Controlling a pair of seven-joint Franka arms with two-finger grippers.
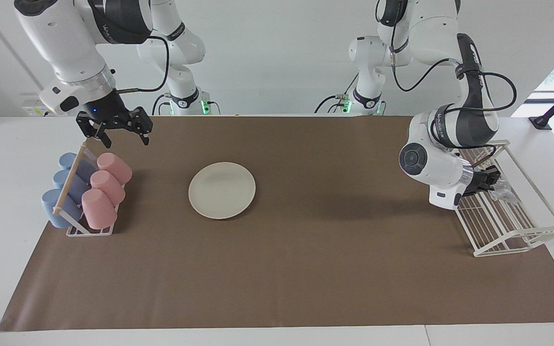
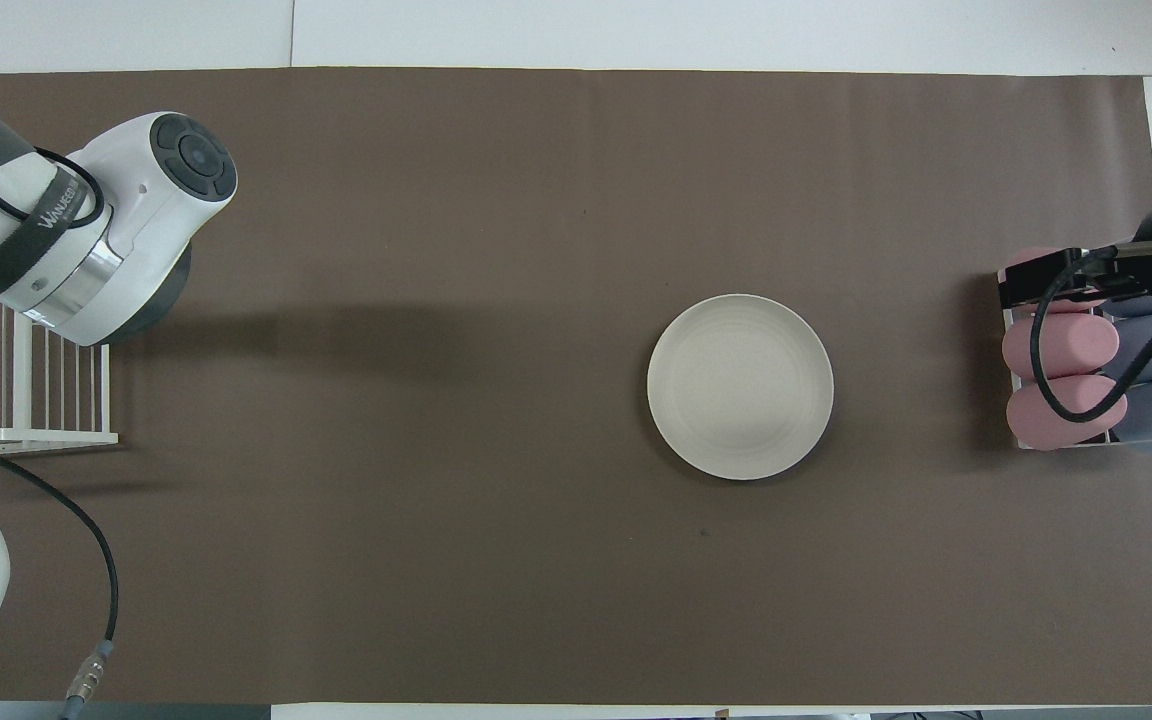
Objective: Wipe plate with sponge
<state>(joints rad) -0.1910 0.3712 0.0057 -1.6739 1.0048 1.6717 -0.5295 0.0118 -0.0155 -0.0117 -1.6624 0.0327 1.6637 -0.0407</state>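
My left gripper [image 1: 492,181] is reaching into the wire rack [image 1: 512,226], clamping the sponge [image 1: 504,193]; my right gripper [image 1: 122,135], fingers apart, is hovering over the cups [image 1: 99,192], plate [image 1: 222,190] lying mid-bench

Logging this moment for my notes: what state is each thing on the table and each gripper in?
plate: flat on the brown mat, bare, untouched.
sponge: in the wire dish rack, left gripper shut on it.
right gripper: open, empty, in the air over the cup rack's end farther from the robots.
pink cups: three, lying in the cup rack.
blue cups: three, lying beside them.
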